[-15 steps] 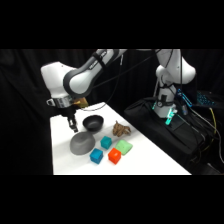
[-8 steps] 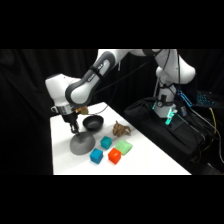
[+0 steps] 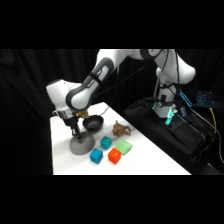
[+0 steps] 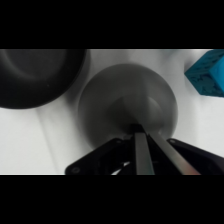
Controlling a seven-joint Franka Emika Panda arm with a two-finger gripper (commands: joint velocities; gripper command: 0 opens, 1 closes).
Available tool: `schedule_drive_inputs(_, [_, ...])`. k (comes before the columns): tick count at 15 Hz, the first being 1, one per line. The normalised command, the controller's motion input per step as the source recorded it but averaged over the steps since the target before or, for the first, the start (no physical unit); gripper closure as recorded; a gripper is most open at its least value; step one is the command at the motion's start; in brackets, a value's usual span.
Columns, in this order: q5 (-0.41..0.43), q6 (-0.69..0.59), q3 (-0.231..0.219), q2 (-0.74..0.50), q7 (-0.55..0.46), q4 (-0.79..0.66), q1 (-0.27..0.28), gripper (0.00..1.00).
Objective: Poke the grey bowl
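I see the grey bowl [image 3: 81, 144] lying dome-up near the table's [image 3: 150, 160] left front, beside the black bowl [image 3: 93, 123]. My gripper [image 3: 78, 134] stands directly over it, fingers pressed together, tip on the dome. No writing is legible. A blue cube [image 4: 209, 74] lies to the right.

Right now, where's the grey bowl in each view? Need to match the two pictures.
Side view: grey bowl at the table's near-left part, directly under the end effector.
Wrist view: it fills the centre, just ahead of the end effector.
Shared landmark: the black bowl, right behind it in the side view, upper left in the wrist view.
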Motion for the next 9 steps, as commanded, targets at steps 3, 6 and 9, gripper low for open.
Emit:
schedule_drive_inputs(3, [0.076, -0.09, 0.093, -0.22, -0.23, -0.11, -0.093, 1.0])
schedule_drive_inputs(6, [0.093, -0.17, 0.091, -0.5, -0.27, -0.33, -0.109, 1.0])
schedule_drive_inputs(9, [0.082, -0.23, 0.064, -0.61, -0.28, -0.42, -0.093, 0.74])
